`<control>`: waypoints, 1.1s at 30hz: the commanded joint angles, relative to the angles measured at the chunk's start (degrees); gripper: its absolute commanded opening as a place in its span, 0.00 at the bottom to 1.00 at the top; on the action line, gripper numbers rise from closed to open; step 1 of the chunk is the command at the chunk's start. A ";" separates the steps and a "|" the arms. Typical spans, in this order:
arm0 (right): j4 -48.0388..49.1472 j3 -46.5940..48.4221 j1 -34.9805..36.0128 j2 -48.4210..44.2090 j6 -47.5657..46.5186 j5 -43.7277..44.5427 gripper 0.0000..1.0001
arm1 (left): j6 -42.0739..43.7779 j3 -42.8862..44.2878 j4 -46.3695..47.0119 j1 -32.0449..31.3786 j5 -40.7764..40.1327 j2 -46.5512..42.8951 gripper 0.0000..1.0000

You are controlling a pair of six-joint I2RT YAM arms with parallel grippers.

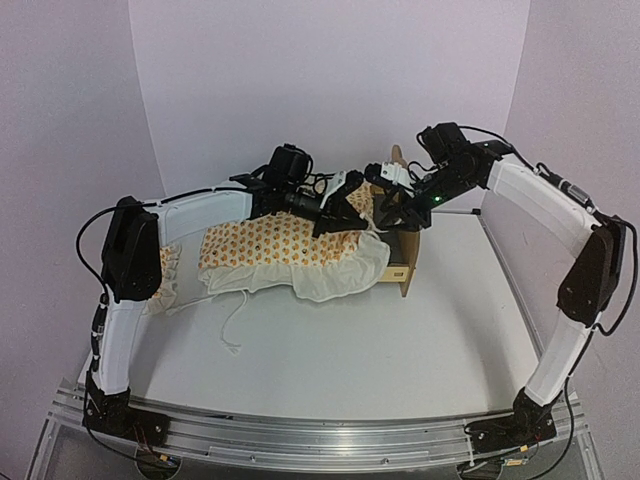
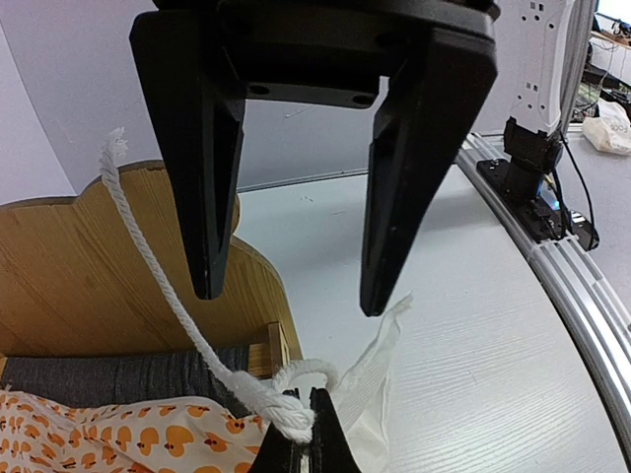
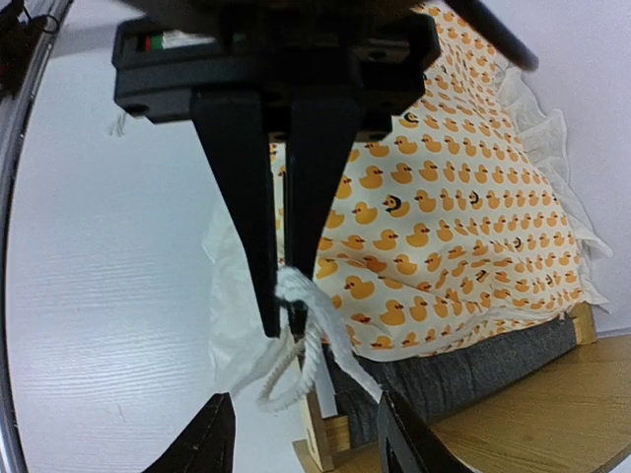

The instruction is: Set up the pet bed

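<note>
Pet bed (image 1: 405, 268): a light-wood frame is set at the far edge of the worktop (image 1: 350, 350), right of the middle.
Headboard (image 2: 89, 266): it is scalloped and upright, and is seen at the right end of the frame.
Base (image 3: 473, 370): a dark grey panel is laid inside the frame and is partly covered by the bedding.
Bedding (image 1: 280, 240): a cream cover printed with orange ducks is draped over part of the frame. Most of it is spread leftward over the frame. A plain pale ruffle is hung along its near edge, and a ruffled hem is seen at its left end beside the left arm.
Cord (image 2: 168, 286): a white twisted cord is knotted at the bedding's corner, just beside a corner post of the frame. Its frayed loose end is raised in front of the headboard.
Left gripper (image 2: 301, 439): the fingers are clenched on the cord's knot, and the pale fabric corner is gathered right beside them.
Right gripper (image 2: 296, 301): the fingers are held apart and nothing is grasped. It is poised just over the knot and the other gripper. The cord is seen crossing in front of one finger, and whether they touch cannot be told.
Second cord (image 1: 235, 325): a thin white tie is trailed from the bedding's near edge across the worktop toward the near-left corner.
</note>
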 commanded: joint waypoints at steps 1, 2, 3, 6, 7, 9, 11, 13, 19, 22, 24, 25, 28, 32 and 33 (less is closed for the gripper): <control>4.69 -0.39 0.38 -0.65 7.04 -6.55 0.48 | 1.07 1.56 -0.25 -0.25 0.69 -1.69 0.00; 5.74 -0.27 0.38 0.00 7.91 -7.15 0.47 | 0.93 1.56 -0.14 -0.25 0.89 -1.64 0.00; 6.57 -0.38 0.37 0.67 8.38 -7.81 0.46 | 0.70 1.56 0.08 -0.26 1.04 -1.63 0.00; 7.95 -0.99 0.34 2.35 8.44 -8.64 0.45 | 0.13 1.55 0.67 -0.26 1.23 -1.75 0.00; 8.12 -1.27 0.32 2.68 8.16 -8.35 0.45 | 0.09 1.55 0.71 -0.25 1.23 -1.84 0.00; 8.42 -2.09 0.21 2.95 7.38 -8.35 0.44 | 0.30 1.42 0.71 -0.27 1.11 -2.04 0.00; 8.37 -2.37 0.12 3.22 6.79 -8.90 0.44 | 0.57 1.31 0.56 -0.25 0.90 -2.12 0.00; 8.33 -2.80 0.12 3.51 6.28 -8.85 0.44 | 0.88 1.29 0.40 -0.29 0.72 -2.07 0.00; 8.45 -3.17 -0.22 4.45 4.87 -7.47 0.44 | 1.83 1.36 -0.37 -0.25 0.89 -1.89 0.00; 8.39 -2.52 -0.42 5.38 4.02 -7.08 0.42 | 2.26 1.47 -0.64 -0.29 0.74 -1.80 0.00; 8.35 -2.62 -0.50 5.95 3.38 -6.46 0.41 | 2.33 1.47 -0.60 -0.26 0.63 -1.77 0.00; 8.30 -2.64 -0.50 6.20 3.16 -6.41 0.41 | 2.36 1.53 -0.61 -0.25 0.66 -1.73 0.00; 8.38 -2.84 -0.57 6.67 2.68 -6.29 0.40 | 2.37 1.63 -0.52 -0.25 0.56 -1.62 0.00; 8.43 -3.66 -1.12 5.98 2.16 -6.44 0.40 | 2.81 1.64 -0.87 -0.25 0.18 -1.61 0.00; 8.31 -3.71 -1.14 5.83 1.98 -6.56 0.40 | 2.87 1.64 -0.92 -0.25 0.19 -1.57 0.00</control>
